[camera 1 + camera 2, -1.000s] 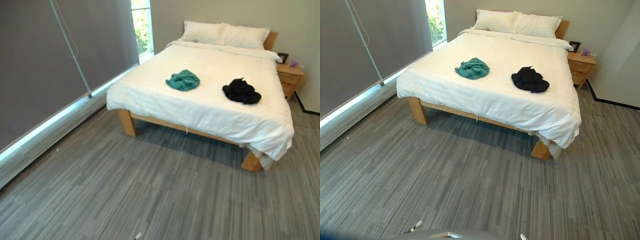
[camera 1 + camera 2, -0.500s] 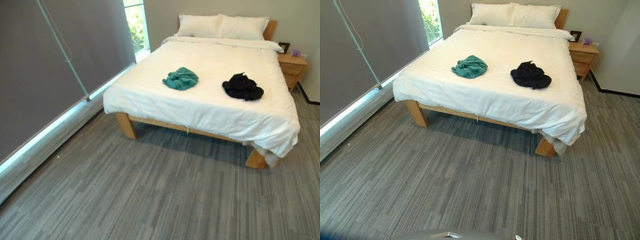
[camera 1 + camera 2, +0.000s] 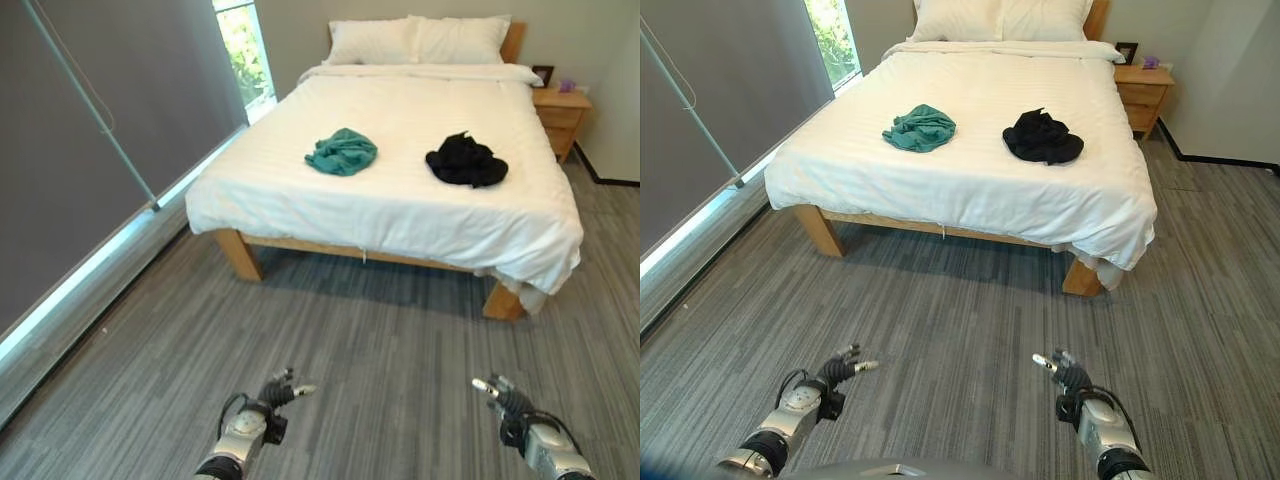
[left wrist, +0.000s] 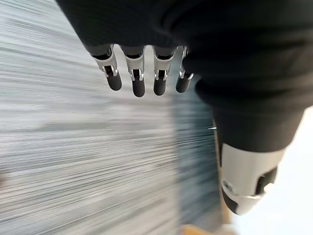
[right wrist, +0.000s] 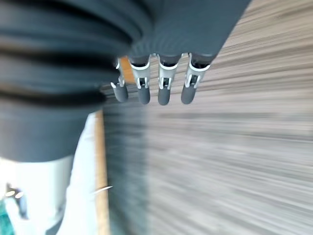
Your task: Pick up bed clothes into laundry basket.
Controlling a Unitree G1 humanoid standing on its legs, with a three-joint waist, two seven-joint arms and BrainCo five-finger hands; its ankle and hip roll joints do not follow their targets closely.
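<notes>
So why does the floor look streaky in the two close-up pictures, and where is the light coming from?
Both wrist views smear the grey floor into streaks, which looks like motion blur. In the left eye view, daylight enters through the window, brightening the white bed, which shades the floor beneath.

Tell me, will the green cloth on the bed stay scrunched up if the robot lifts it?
Probably not. The green cloth lies in a soft, wrinkled heap on the bed, so it would likely flop and hang down. It looks thin, so probably light, and unlikely to roll or break.
</notes>
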